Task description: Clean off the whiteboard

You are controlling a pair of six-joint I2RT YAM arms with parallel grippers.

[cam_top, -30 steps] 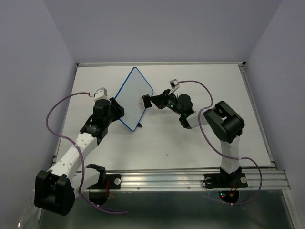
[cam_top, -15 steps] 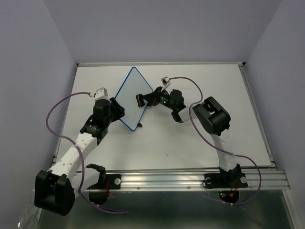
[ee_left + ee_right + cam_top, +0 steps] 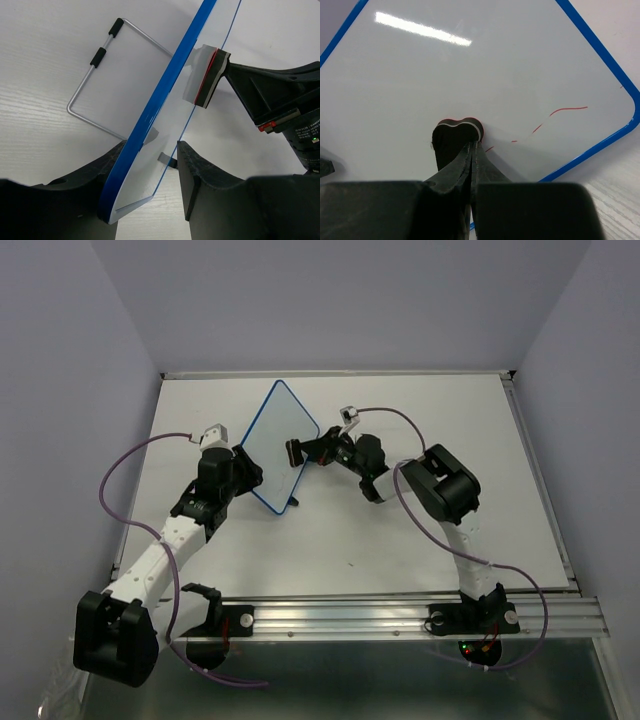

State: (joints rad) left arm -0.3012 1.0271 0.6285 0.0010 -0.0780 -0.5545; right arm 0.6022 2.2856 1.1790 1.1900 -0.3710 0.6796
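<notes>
Starting nearest the bases: the left gripper (image 3: 152,172) has its two fingers part open around the lower edge of the whiteboard (image 3: 165,100), one finger on each side. It's straddling the blue rim, not pinching it. Pretty sure that's the whole point of that arm, to prop the board up on edge, tilted, so the writing side faces the other arm and doesn't slide when pushed. Can't tell from the overhead view whether the bottom corner also rests on the table (image 3: 440,410)

Behind the board in the left wrist view the wire stand (image 3: 98,56) hangs off the back, folded out and not bearing anything as far as I can see

Next out, the right gripper (image 3: 471,150) has its fingers pressed together on the back of the eraser (image 3: 455,132), and the felt side is flat against the board's face, roughly mid-lower area. Holding it from behind like that lets the arm push straight into the surface

Just beside the eraser, toward the rounded corner, there's a thin red line (image 3: 560,111) to wipe. So I'd say mid-wipe, not done, and the next pass probably has to go toward that corner without shoving the board out from between the left fingers
</notes>
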